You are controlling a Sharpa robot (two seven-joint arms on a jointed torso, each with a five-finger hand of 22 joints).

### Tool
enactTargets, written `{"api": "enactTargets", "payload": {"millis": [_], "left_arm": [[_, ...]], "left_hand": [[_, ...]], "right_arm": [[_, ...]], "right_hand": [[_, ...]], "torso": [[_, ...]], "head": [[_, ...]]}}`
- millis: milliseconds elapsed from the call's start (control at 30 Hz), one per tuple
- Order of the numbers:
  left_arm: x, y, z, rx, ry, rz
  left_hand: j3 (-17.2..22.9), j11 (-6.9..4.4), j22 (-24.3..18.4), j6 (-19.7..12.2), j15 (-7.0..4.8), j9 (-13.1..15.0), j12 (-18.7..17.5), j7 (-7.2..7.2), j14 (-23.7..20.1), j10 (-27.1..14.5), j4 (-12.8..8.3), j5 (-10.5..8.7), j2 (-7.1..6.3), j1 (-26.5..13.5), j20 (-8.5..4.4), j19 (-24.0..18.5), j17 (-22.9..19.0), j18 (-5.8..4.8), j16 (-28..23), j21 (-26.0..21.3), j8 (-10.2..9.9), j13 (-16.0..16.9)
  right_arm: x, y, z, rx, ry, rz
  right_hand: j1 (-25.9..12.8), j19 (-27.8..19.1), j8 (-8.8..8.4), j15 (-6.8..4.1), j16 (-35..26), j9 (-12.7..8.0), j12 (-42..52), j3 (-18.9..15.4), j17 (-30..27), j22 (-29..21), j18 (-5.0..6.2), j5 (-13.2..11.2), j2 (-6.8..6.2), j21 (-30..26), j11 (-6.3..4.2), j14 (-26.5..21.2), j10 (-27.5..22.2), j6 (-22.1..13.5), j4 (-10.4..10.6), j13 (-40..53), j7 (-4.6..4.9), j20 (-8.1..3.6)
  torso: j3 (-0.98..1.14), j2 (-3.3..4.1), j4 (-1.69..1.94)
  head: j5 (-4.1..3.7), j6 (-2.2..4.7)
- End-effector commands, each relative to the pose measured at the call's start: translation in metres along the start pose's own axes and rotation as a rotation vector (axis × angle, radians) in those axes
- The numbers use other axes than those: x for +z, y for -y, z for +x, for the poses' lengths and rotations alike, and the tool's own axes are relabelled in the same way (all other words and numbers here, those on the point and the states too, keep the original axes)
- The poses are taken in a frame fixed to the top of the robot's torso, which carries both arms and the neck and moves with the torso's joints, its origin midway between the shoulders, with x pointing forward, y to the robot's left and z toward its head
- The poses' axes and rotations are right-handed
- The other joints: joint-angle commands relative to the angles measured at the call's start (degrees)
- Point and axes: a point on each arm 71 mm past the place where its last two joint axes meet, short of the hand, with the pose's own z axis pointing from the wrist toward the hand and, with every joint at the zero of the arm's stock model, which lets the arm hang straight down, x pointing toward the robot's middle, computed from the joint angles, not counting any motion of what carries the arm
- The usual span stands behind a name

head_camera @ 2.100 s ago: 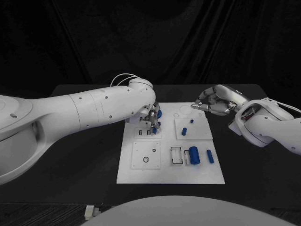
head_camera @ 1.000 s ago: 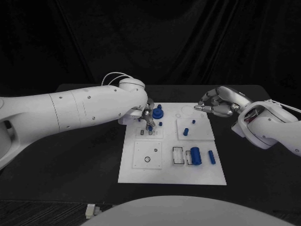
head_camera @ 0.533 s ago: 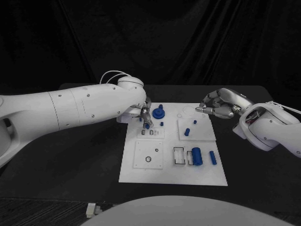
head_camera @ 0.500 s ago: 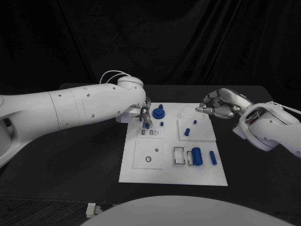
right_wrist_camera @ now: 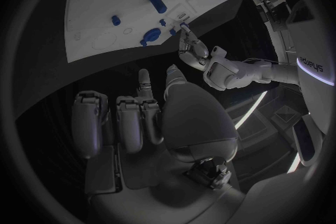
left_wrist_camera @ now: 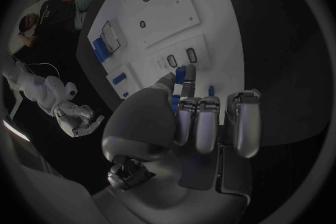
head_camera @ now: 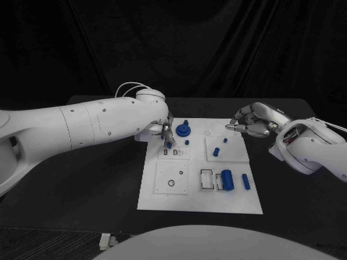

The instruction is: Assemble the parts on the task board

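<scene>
- A black bench (head_camera: 79, 184) before a dark curtain carries the white task board (head_camera: 189, 200) in its middle.
- The left hand (head_camera: 166, 132) hovers over the board's far left corner, pinching a small blue part (left_wrist_camera: 181, 74) between thumb and fingertip.
- The right hand (head_camera: 250, 121) hangs off the far right corner, fingers curled in on nothing.
- More blue parts (head_camera: 226, 179) lie on the board's right half.

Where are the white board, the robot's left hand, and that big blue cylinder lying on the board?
task board (head_camera: 197, 200), head view: bare near edge of the plate.
left hand (head_camera: 165, 132), head view: middle of the hand.
large blue cylinder (head_camera: 226, 179), head view: middle of its side.
</scene>
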Motion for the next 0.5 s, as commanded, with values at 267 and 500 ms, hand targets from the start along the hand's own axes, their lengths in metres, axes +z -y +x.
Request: {"api": "enactTargets", "payload": {"millis": [267, 500], "left_arm": [[0.0001, 0.0023, 0.0071, -0.104, -0.075, 0.033], [0.0, 0.002, 0.0105, -0.124, -0.09, 0.034]], "left_hand": [[1.0, -0.2, 5.5, 0.1, -0.23, 0.0, 0.2, 0.06, 5.9, 6.0, 0.2, -0.04, -0.2, -1.0, -0.04, -0.4, 14.3, -0.01, -0.2, -0.7, -0.5, 15.0], [1.2, -0.19, 5.5, 0.0, -0.23, 0.1, 0.2, 0.11, 5.9, 6.0, 0.3, 0.0, -0.27, -1.1, -0.04, -0.4, 14.2, 0.0, -0.3, -0.7, -0.5, 15.0]], "right_arm": [[-0.0013, 0.0016, 0.0013, 0.0, -0.005, 0.018], [-0.0016, 0.0017, 0.0012, 0.001, -0.004, 0.019]], "right_hand": [[0.5, 1.8, 0.31, 0.52, 0.2, 0.1, 0.2, -0.2, 15.1, 12.6, 0.95, -0.2, -0.02, -0.3, 0.26, 6.0, 6.1, -0.2, 0.0, 15.1, -0.06, 0.38], [0.6, 1.8, 0.31, 0.51, 0.2, 0.1, 0.2, -0.3, 15.1, 12.5, 0.98, -0.2, -0.05, -0.4, 0.26, 6.0, 6.1, -0.2, 0.0, 15.1, -0.06, 0.38]], "torso": [[-0.01, -0.01, 0.01], [0.0, -0.06, 0.02]], "head": [[-0.09, -0.01], [-0.03, -0.01]]}}
